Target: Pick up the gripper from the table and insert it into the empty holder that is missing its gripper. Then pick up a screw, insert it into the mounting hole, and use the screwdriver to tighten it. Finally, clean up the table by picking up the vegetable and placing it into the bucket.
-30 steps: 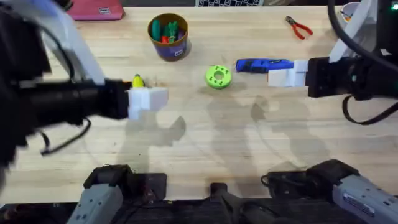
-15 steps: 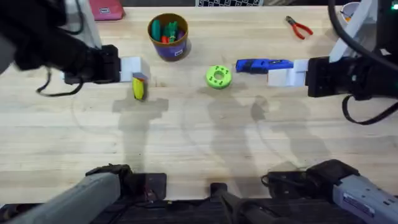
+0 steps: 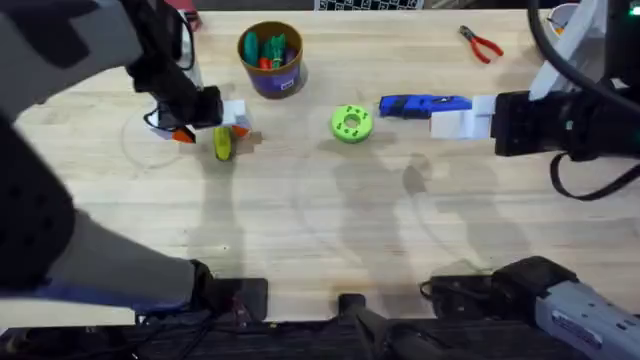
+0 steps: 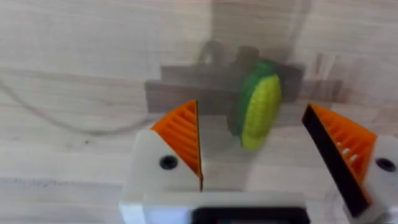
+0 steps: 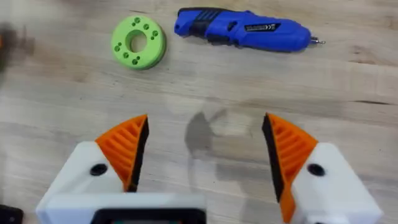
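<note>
Pale wood planks make up the counter [image 3: 330, 230], smooth, with fine grain lines running across it. Up at the far left, the left claw [image 4: 252, 152] hangs over the vegetable [image 4: 260, 102], its white blocky fingers spread wide, each tipped with a ribbed orange wedge. The vegetable lies on the wood between those two pads, touching neither: a stubby yellow oblong with bumpy rows like corn and a green end. From above, that same little yellow piece [image 3: 222, 146] sits just beside the white finger block, near the bucket [image 3: 271, 60].

The bucket is a round dark blue cup with a tan rim, standing upright at the far edge, and green and red pieces poke up inside it. The vegetable is outside it, down on the counter.

Over on the right, the right claw [image 5: 204, 152] is also wide apart, holding nothing, its orange ribbed pads on white angular blocks with a small dark screw hole in each. Beyond it lies a blue screwdriver [image 5: 244, 30], a glossy plastic body with a black grip band and a thin metal tip, flat on its side. Just beside that is a bright green disc [image 5: 138, 42], round with a centre hole and a ring of small holes around it. Red-handled pliers [image 3: 481, 44] rest at the far right of the counter, well apart from everything else.
</note>
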Robot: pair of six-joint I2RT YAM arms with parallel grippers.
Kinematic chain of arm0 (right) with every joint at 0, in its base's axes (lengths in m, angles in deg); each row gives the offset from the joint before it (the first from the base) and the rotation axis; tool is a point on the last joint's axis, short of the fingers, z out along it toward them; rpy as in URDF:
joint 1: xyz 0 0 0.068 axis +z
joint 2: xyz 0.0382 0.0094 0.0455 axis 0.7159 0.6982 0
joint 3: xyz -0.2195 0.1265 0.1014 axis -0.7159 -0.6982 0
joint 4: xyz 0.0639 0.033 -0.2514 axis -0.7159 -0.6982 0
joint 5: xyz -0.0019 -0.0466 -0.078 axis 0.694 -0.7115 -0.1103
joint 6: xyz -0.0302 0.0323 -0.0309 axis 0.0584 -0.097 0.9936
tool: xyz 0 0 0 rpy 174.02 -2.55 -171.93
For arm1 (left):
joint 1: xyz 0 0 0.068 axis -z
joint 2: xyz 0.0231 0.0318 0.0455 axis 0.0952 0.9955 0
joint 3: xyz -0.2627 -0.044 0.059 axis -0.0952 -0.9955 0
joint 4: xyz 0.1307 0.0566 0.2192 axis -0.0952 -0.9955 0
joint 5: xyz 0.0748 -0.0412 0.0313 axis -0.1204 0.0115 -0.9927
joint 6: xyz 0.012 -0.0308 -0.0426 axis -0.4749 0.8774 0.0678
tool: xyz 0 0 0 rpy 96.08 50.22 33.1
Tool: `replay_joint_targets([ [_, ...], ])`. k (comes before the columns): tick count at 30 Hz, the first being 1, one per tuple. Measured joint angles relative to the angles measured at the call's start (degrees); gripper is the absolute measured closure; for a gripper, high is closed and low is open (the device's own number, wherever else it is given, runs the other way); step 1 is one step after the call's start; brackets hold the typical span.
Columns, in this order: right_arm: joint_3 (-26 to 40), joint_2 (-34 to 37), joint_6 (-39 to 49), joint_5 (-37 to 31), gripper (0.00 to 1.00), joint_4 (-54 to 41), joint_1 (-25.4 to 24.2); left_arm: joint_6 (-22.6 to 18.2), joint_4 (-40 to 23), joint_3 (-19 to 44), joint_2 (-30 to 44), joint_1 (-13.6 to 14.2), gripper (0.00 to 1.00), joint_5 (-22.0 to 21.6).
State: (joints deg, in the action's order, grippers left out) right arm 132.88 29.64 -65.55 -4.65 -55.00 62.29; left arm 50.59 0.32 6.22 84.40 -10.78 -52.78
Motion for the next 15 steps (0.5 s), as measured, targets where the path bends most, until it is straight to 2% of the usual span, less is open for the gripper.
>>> replay_joint_targets([
  [5, 0.0, 0.0, 0.0, 0.0, 0.007, 0.0, 0.0, 0.1, 2.7, 0.1, 4.5, 0.6, 0.011, -1.1],
  [9, 0.0, 0.0, 0.0, 0.0, 0.008, -0.1, 0.0, 0.3, 2.1, 0.4, 4.9, 0.6, 0.113, -1.7],
  [11, 0.0, 0.0, 0.0, 0.0, 0.008, -0.1, 0.0, 0.5, 1.6, 0.9, 5.3, 0.6, 0.29, -1.8],
  [15, 0.0, 0.0, 0.0, 0.0, 0.008, -0.1, 0.0, 0.7, 1.2, 1.6, 5.7, 0.6, 0.875, -1.5],
])
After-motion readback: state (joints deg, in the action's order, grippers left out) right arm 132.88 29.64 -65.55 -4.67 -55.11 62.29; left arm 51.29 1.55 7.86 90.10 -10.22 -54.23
